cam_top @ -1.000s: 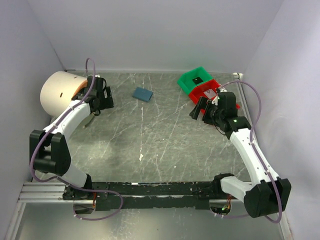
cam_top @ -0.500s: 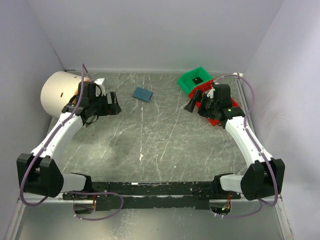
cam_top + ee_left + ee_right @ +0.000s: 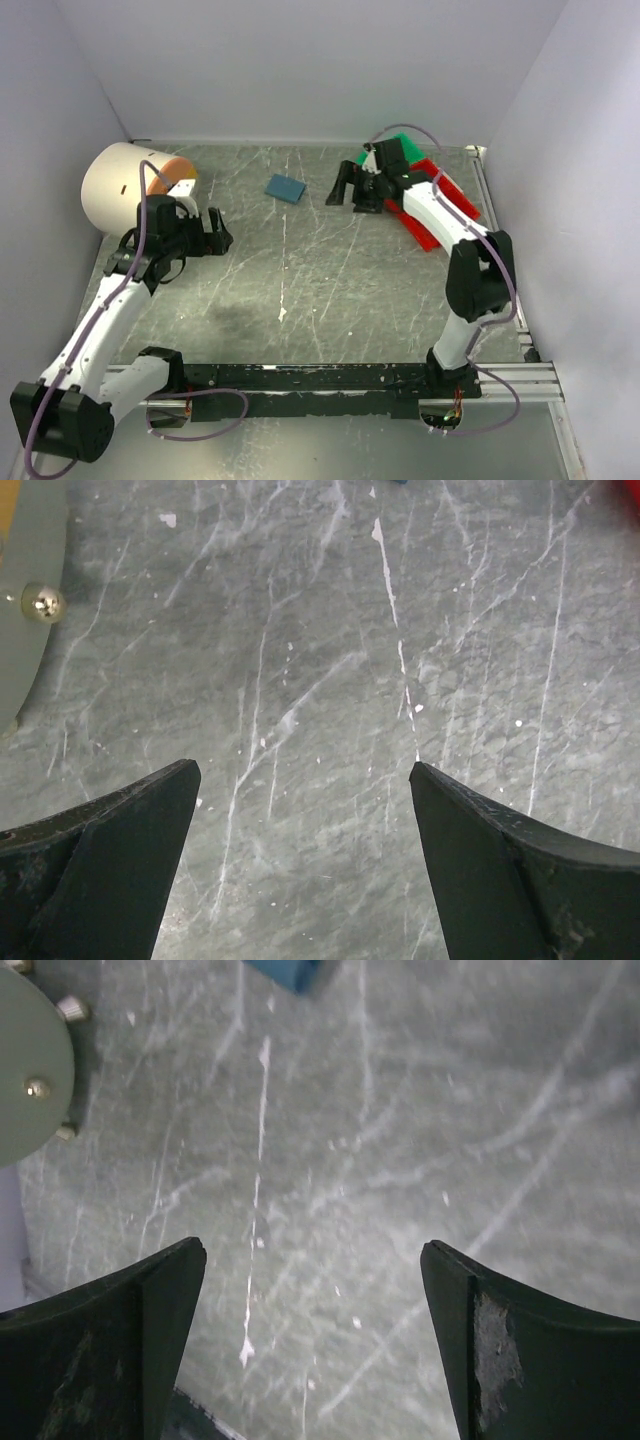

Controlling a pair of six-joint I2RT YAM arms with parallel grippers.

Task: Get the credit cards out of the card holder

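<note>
On the grey marbled table [image 3: 300, 290] the card holder [image 3: 286, 188] lies folded at upper centre, my left gripper [image 3: 221, 231] and right gripper [image 3: 341, 188] both spread and empty; I judge this the approach step, next gripping it with my right gripper.

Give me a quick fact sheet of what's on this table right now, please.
Card holder: blue, flat on the table, far middle, untouched
Cards: none visible
Left hand: open, empty, above bare table
Right hand: open, empty, right of the holder, not touching
Green bin: far right corner
Red bin: beside the green one
</note>
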